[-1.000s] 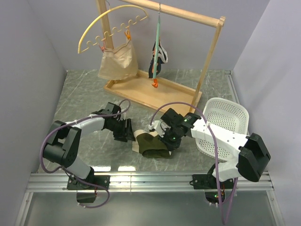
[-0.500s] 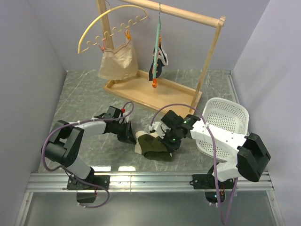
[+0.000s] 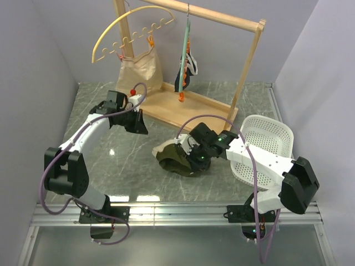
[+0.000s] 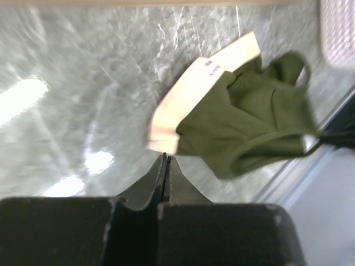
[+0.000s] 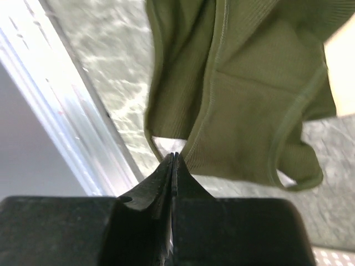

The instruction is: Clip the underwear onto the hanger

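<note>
In the overhead view's left-centre, the left tool [image 3: 137, 124] is hovering above the worktop [image 3: 111, 169] with its arm extended; its wrist view is showing it pressed together and empty. At centre, the right tool [image 3: 192, 158] is pinching the hem of the underwear [image 3: 170, 159], which is clear only from its wrist view.

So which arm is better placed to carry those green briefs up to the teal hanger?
Probably the right: the right hand is shut on the edge of the underwear, while the left hand is shut on nothing and apart from the cloth.

Olive underwear [image 3: 175, 159] bunched on table [image 3: 111, 166]; teal hanger [image 3: 185, 47] hanging from rail [image 3: 222, 19].
</note>
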Robot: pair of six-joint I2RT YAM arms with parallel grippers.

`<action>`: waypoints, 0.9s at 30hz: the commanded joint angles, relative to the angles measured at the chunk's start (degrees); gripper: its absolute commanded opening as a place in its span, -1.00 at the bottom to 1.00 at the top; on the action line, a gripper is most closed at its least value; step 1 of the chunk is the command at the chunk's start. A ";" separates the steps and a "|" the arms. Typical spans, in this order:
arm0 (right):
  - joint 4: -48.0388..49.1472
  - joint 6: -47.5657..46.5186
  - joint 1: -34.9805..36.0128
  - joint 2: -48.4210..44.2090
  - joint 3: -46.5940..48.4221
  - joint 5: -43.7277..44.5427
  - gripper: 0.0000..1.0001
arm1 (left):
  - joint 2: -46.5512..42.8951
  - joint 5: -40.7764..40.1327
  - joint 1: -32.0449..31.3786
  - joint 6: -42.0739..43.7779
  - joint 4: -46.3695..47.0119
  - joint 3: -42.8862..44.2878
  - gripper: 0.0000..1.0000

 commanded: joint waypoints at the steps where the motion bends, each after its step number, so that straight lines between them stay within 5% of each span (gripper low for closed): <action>1: 2.19 1.47 1.11 -1.26 1.01 -5.06 -1.00 | -3.98 -1.94 -0.12 20.42 -14.63 4.67 -0.99; 8: 8.52 5.25 13.32 1.19 -4.62 -7.17 -1.00 | -5.92 -5.73 -0.64 33.66 -25.90 -0.95 -0.99; 9: 8.09 5.17 14.98 1.98 -3.93 -7.52 -0.76 | -5.31 -5.91 -1.17 31.74 -25.64 -1.47 -0.91; 11: 6.16 4.82 15.18 3.48 -3.04 -8.57 -0.49 | -4.78 -6.26 -3.01 27.53 -22.40 -1.30 -0.40; 12: 5.71 5.08 15.18 3.49 -2.87 -8.58 -0.35 | -3.64 -6.17 -3.54 22.63 -21.17 -0.87 0.05; 13: 5.53 5.60 15.18 2.35 -2.86 -6.49 -0.09 | -2.85 -6.17 -4.24 19.80 -19.94 -0.51 0.21; 15: 6.23 8.14 12.82 0.07 -3.21 -3.94 0.04 | 0.48 -4.07 -5.30 11.83 -16.68 0.36 0.46; 17: 7.55 12.00 8.43 -3.71 -3.65 -2.43 0.29 | 2.86 -2.92 -5.91 6.18 -13.53 -0.07 0.51; 23: 5.36 17.64 -10.54 -4.86 -4.62 -4.00 0.27 | 7.17 -4.58 -8.19 -9.74 -4.47 -7.27 0.50; 27: 5.88 19.93 -13.30 -6.01 -5.85 -0.86 0.28 | 11.64 -5.47 -8.73 -13.00 -0.78 -6.94 0.41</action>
